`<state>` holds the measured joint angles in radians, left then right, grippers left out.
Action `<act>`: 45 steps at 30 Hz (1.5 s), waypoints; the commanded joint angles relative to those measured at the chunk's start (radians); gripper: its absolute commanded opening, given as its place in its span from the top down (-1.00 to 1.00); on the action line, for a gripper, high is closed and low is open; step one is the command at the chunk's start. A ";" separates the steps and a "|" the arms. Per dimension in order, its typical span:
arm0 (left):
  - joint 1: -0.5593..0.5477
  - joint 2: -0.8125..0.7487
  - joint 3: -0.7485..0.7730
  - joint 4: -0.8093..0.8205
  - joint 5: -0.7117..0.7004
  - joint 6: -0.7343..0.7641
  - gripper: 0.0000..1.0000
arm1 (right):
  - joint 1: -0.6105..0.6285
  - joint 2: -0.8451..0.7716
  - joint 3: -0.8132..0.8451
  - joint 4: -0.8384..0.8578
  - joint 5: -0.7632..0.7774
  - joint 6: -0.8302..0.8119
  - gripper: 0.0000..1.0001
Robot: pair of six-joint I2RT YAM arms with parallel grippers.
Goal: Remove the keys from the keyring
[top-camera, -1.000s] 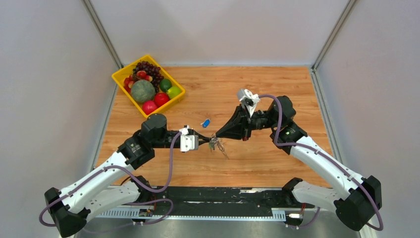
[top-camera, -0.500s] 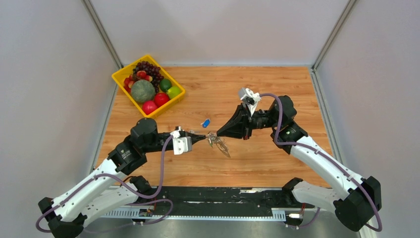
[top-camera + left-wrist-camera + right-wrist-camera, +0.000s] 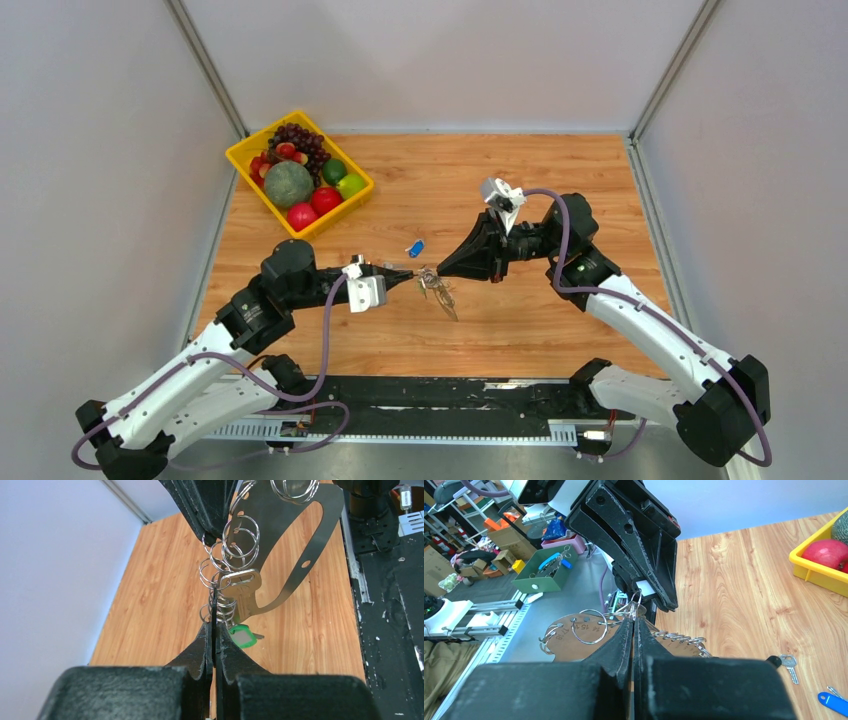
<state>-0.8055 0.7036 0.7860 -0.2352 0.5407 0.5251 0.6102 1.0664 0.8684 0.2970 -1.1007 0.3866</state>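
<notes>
Left pincer [image 3: 215, 630] pinched on keys [image 3: 242, 587]; right pincer [image 3: 634, 622] clamped on keyring [image 3: 637, 599]. I note left was almost shut earlier and has barely moved.

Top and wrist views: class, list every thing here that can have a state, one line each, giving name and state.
left gripper: shut on the keys.
right gripper: shut on the keys, holding them up.
keys: threaded on, hanging clear of the table.
keyring: lifted, not emptied.
blue tag: loose, lying on the table.
single key: lying flat on the table.
yellow tray: filled with fruit.
</notes>
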 commanded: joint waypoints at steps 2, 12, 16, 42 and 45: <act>0.002 -0.010 0.010 -0.009 0.020 -0.008 1.00 | -0.005 -0.013 0.009 0.036 -0.005 -0.027 1.00; -0.010 0.040 0.039 -0.051 0.086 0.025 1.00 | 0.009 0.002 0.026 0.032 0.010 -0.055 1.00; -0.016 0.048 0.044 -0.058 0.085 0.030 1.00 | 0.019 0.009 0.030 0.031 0.008 -0.058 1.00; -0.021 0.020 0.048 -0.069 -0.026 0.020 1.00 | 0.065 0.023 0.023 0.006 0.006 -0.083 1.00; -0.021 0.010 0.048 -0.067 -0.052 0.010 1.00 | 0.065 0.006 0.016 -0.011 0.007 -0.096 1.00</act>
<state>-0.8234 0.7364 0.7906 -0.3065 0.5320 0.5442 0.6689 1.1049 0.8684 0.2798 -1.0912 0.3260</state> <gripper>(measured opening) 0.018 0.005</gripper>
